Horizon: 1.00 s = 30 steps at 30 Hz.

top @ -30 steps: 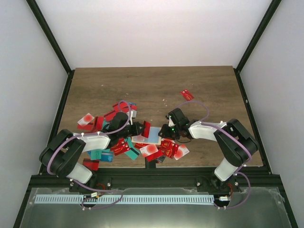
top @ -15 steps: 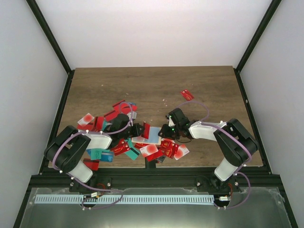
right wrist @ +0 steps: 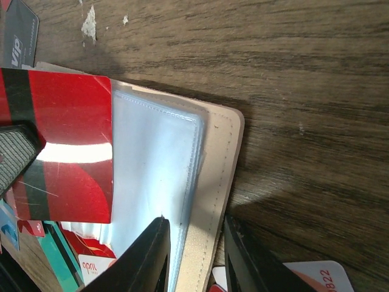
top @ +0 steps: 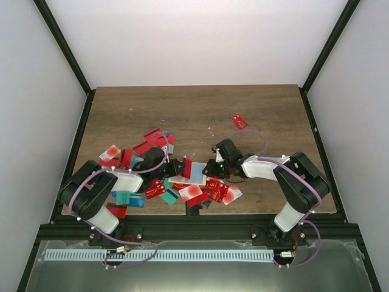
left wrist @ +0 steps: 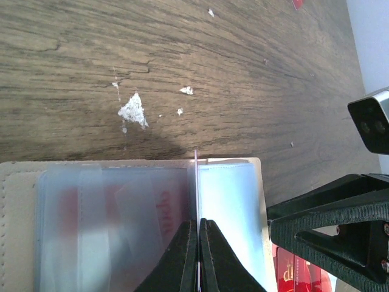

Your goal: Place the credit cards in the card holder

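Note:
The card holder (top: pixel 196 174) lies open on the table, beige outside with light blue clear sleeves (left wrist: pixel 228 201). My left gripper (top: pixel 181 165) is shut on a red credit card (top: pixel 188 165) and holds it on edge over the holder's middle. In the left wrist view the card (left wrist: pixel 197 182) shows as a thin line between the shut gripper (left wrist: pixel 198 221). In the right wrist view it is a red and black face (right wrist: pixel 67 146). My right gripper (right wrist: pixel 196 220) straddles the holder's beige right edge (right wrist: pixel 220 164), and also shows in the top view (top: pixel 213 168).
Several loose red, teal and white cards lie left of the holder (top: pixel 130 157) and in front of it (top: pixel 214 190). One red card (top: pixel 239 121) lies apart, farther back. A black card (right wrist: pixel 18 36) lies beside the holder. White crumbs (left wrist: pixel 132 111) dot the wood.
My left arm's elbow has shifted a little to the right. Both grippers, the red card and the holder stay about where they were.

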Available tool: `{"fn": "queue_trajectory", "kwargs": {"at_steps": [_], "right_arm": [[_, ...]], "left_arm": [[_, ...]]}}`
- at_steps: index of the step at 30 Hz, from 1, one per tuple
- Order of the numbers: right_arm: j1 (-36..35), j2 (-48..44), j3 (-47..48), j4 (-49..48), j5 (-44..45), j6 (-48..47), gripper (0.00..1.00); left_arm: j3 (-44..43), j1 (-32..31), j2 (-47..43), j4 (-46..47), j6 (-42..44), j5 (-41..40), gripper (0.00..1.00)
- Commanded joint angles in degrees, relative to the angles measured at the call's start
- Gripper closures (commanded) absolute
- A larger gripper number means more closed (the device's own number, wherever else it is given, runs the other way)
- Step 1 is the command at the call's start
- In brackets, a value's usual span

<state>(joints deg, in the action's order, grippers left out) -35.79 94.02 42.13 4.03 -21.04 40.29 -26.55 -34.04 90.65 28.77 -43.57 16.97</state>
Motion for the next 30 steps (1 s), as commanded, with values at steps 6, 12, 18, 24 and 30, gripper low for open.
{"fn": "queue_trajectory", "kwargs": {"at_steps": [6,12,18,24,30], "right_arm": [[0.4,0.5,-1.3,0.6,-0.1,0.0,0.73],[0.4,0.7,-1.8,0.5,-0.1,0.2,0.73],[0.4,0.7,-2.0,0.4,-0.1,0.4,0.73],[0.4,0.9,-2.1,0.3,-0.1,0.6,0.73],[0.4,0.9,-2.0,0.4,-0.1,0.6,0.73]], "left_arm": [[2.6,-0.4,2.1,5.3,-4.9,0.6,0.96],[3.4,-0.4,2.0,6.7,-6.7,1.4,0.96],[3.7,-0.4,1.0,5.2,-8.3,1.5,0.96],[4.0,-0.4,0.9,5.2,-9.7,1.9,0.96],[4.2,-0.4,1.3,5.6,-11.0,2.4,0.96]]}}
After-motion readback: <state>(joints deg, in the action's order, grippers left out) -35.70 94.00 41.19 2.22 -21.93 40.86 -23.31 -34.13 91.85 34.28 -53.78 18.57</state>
